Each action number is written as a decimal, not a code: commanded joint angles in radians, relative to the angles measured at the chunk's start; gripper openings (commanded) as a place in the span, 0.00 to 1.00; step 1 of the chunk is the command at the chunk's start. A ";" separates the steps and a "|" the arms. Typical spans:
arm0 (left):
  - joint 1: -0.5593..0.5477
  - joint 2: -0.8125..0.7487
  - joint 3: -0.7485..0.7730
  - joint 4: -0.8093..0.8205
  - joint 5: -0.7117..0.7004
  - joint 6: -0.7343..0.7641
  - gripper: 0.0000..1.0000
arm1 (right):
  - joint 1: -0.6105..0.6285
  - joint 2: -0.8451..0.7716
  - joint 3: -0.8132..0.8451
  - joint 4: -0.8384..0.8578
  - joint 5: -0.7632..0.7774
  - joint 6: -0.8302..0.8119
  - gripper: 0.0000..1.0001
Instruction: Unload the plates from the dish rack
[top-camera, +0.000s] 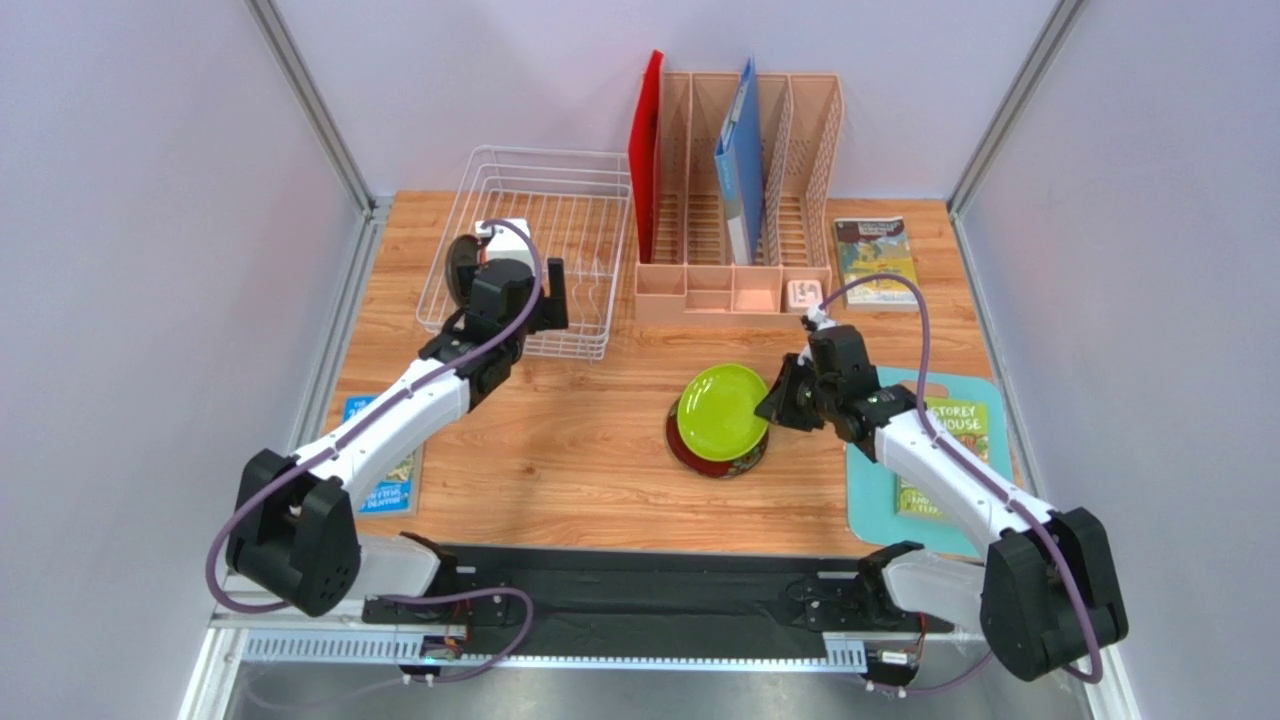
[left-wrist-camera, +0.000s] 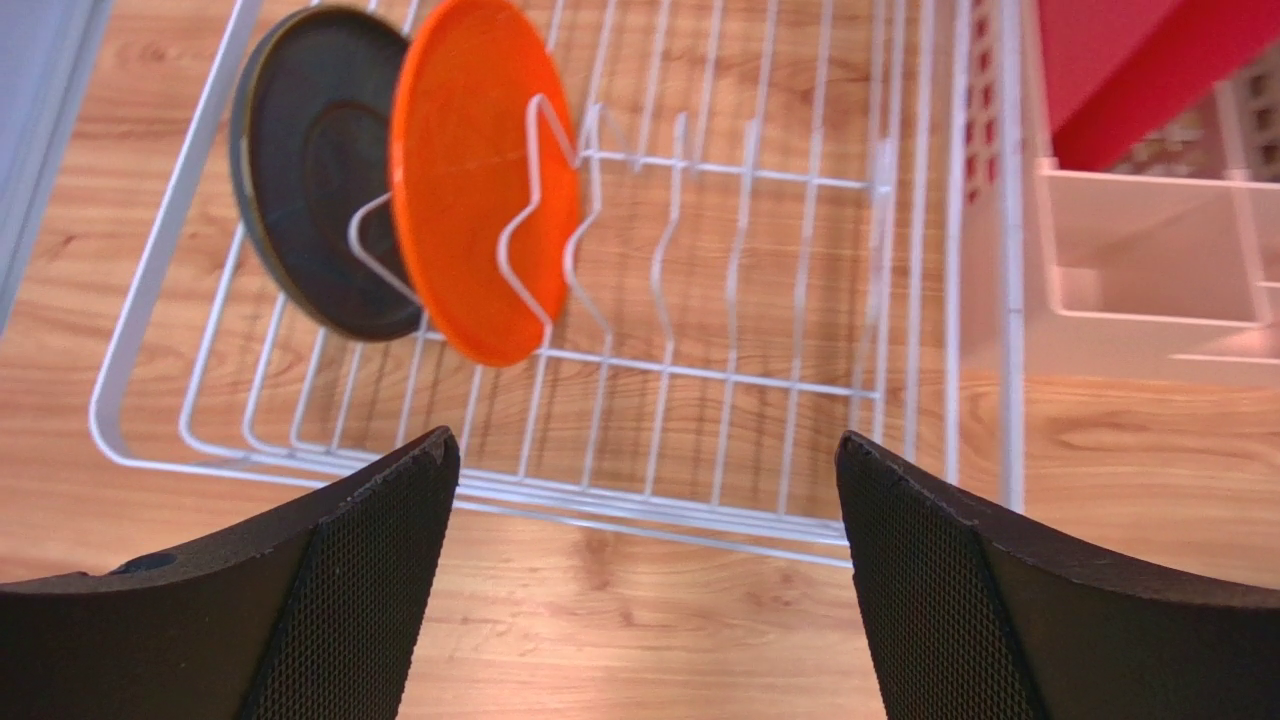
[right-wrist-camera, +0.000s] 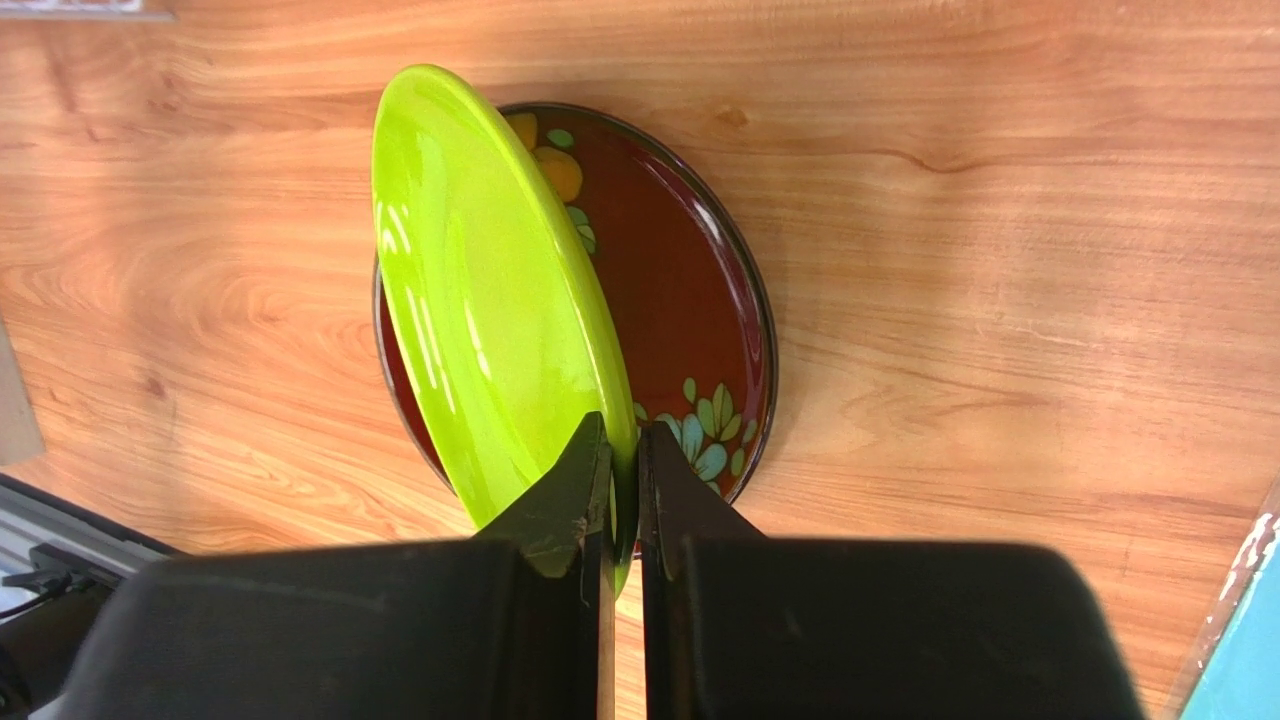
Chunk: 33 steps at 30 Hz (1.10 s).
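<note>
Top view: the dish rack (top-camera: 529, 240) sits at the far left corner of the desk (top-camera: 571, 480), with the peach organiser (top-camera: 736, 225) just beside it.

Left wrist: the left gripper (left-wrist-camera: 643, 450) has its fingers spread wide above the rack's near side. The orange plate (left-wrist-camera: 481, 180) and teal-grey plate (left-wrist-camera: 308, 180) stand upright among the dividers.

Right wrist: the right gripper (right-wrist-camera: 624, 443) pinches the lime plate (right-wrist-camera: 481, 300) by its rim, tilted over the red floral plate (right-wrist-camera: 691, 300), which lies flat mid-desk.

White-and-black arms (top-camera: 398, 413), purple cables (top-camera: 927, 345)

The lime green plate (right-wrist-camera: 481, 300) is plain; the dark red plate (right-wrist-camera: 684, 270) bears green leaves and yellow-orange blossoms. The white wire dish rack (left-wrist-camera: 661, 513) holds a plain orange plate (left-wrist-camera: 473, 180) and a dark teal-grey plate (left-wrist-camera: 316, 180).
</note>
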 joint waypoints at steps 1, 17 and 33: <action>0.061 0.033 0.046 -0.032 0.018 0.015 1.00 | -0.001 0.045 0.007 0.064 -0.034 -0.007 0.00; 0.179 0.122 0.080 -0.022 0.132 -0.011 0.99 | -0.001 0.172 0.023 0.017 -0.072 -0.029 0.27; 0.297 0.233 0.167 -0.011 0.209 -0.010 1.00 | 0.001 0.157 0.082 -0.046 -0.074 -0.119 0.53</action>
